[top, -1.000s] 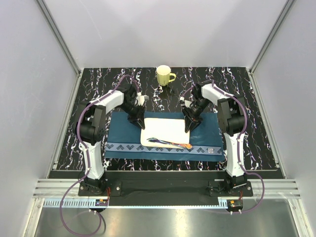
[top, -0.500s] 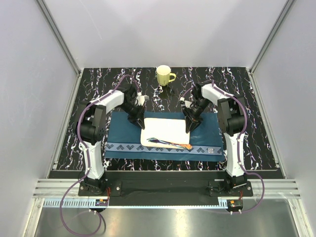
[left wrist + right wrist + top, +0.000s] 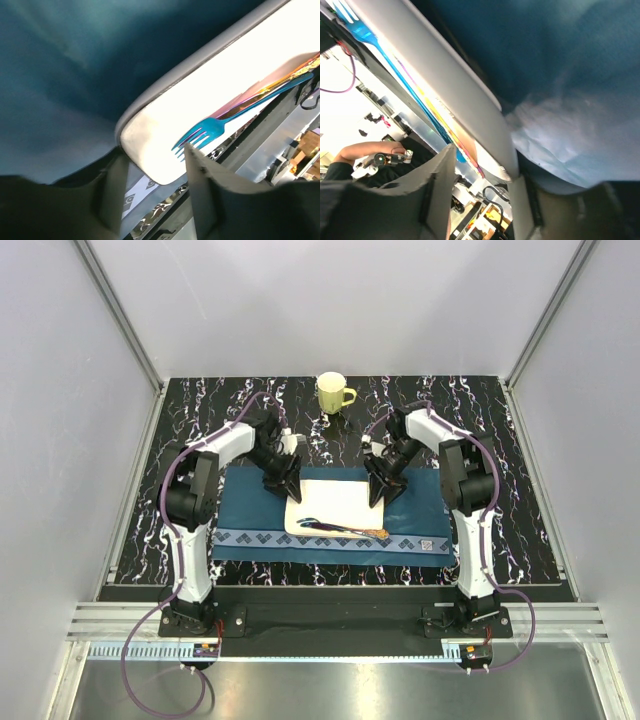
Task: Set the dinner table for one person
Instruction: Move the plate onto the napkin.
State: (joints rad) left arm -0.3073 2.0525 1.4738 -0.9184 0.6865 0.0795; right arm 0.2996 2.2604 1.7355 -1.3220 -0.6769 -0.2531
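The black marbled bench [image 3: 480,410] spreads beyond the arm bases, with a blue placemat [image 3: 245,510] at its near middle and a white plate [image 3: 340,502] on that. The left tool [image 3: 292,494] straddles the plate's far left corner and the right tool [image 3: 376,497] its far right corner, both with fingers apart. A fork [image 3: 202,134] lies along the plate's near edge. A yellow mug [image 3: 332,392] stands at the far middle.

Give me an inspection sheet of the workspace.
Surface: black marbled table, blue mat near the front.
Job's things: plate on the mat, fork and more cutlery along its near edge; mug at the table's far edge.
Clutter: nothing seen.
Grippers: left gripper and right gripper at the plate's two ends, fingers apart astride its rim.
Cables: purple cable along each arm, clear of the tableware.
Surroundings: white walls, metal rail in front.
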